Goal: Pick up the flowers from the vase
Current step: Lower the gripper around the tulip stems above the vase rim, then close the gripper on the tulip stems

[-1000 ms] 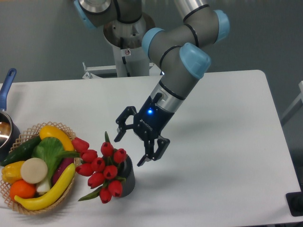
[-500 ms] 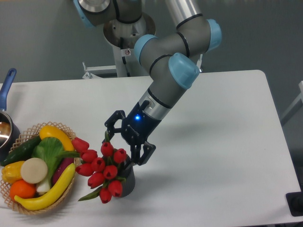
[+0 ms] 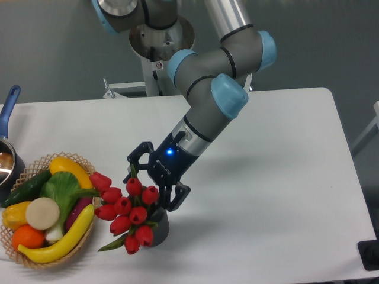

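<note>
Right now the bunch of red tulip buds w/ green leaves (image 3: pixel 127 213) sits in the small dark grey ribbed cylindrical vase (image 3: pixel 159 229), near the front edge of the white table (image 3: pixel 266 195), buds leaning out to the left & spreading wider than the vase mouth. One green leaf tip pokes out low on the left side of the bunch. Black two-finger gripper (image 3: pixel 153 182) w/ a blue light on its body is right at the top of the bunch, jaws spread apart, one finger (image 3: pixel 133 165) up-left of the top buds, the other (image 3: pixel 177 196) on the right just above the vase rim; nothing is clamped between them. Can't tell if either finger touches a bud. Grey UR5e arm w/ light-blue joint caps (image 3: pixel 219 89) slopes down from upper centre. Left of the flowers, just beside them, a round wicker basket (image 3: pixel 35 260) holds yellow bananas, a green cucumber, leafy greens, an orange & other produce. At the far left edge is a metal pot w/ blue handle (image 3: pixel 8 118), partly cut off.
</note>
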`<state>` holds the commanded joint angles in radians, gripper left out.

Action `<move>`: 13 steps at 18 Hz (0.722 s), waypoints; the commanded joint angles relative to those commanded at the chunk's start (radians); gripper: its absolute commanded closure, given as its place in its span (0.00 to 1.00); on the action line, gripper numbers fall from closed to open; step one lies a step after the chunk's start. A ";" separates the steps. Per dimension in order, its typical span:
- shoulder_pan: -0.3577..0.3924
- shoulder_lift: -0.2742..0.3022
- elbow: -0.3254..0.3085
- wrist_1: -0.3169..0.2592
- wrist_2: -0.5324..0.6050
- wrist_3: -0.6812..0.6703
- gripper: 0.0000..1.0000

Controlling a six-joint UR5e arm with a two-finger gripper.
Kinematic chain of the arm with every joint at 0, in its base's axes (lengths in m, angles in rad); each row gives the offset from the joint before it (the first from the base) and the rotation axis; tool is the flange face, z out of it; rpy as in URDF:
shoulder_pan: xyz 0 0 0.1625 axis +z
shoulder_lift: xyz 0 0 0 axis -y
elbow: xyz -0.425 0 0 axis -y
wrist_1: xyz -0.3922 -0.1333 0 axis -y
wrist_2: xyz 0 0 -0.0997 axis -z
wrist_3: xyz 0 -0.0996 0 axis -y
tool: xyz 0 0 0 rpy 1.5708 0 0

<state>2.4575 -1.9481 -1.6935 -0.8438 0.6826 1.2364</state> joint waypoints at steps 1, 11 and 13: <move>-0.002 -0.003 0.005 0.003 0.000 -0.002 0.00; -0.005 -0.008 0.018 0.005 -0.003 -0.008 0.29; -0.003 -0.008 0.017 0.005 -0.003 -0.017 0.39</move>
<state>2.4544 -1.9558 -1.6766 -0.8391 0.6796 1.2196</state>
